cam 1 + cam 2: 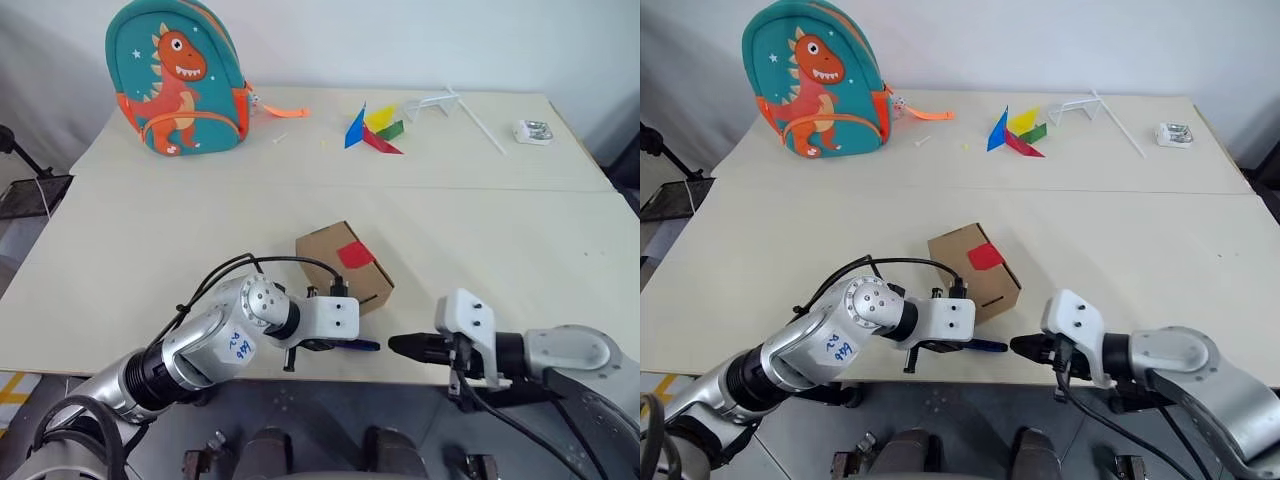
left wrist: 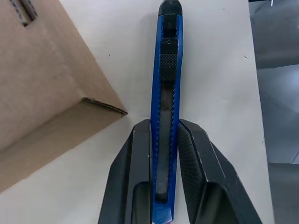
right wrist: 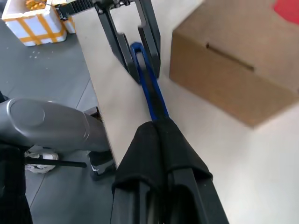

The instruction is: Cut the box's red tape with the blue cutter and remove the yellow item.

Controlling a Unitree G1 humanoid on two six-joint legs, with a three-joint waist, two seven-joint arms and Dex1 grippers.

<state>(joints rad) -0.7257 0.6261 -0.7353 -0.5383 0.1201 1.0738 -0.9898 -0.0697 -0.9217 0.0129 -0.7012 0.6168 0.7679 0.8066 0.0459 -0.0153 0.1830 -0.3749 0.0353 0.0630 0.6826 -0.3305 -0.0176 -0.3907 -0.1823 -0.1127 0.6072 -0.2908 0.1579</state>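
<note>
At the tabletop's (image 1: 120,260) near edge, just by the box (image 1: 330,262) at its six o'clock, our left gripper (image 1: 345,344) clamps the blue cutter (image 1: 362,345). Its long axis points toward three o'clock, at our right gripper (image 1: 398,345), whose jaws are shut. Both could tug and twist it loose.

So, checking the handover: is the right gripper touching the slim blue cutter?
Not touching. In the left eye view the right gripper has its fingers shut just short of the blue cutter's end.
</note>
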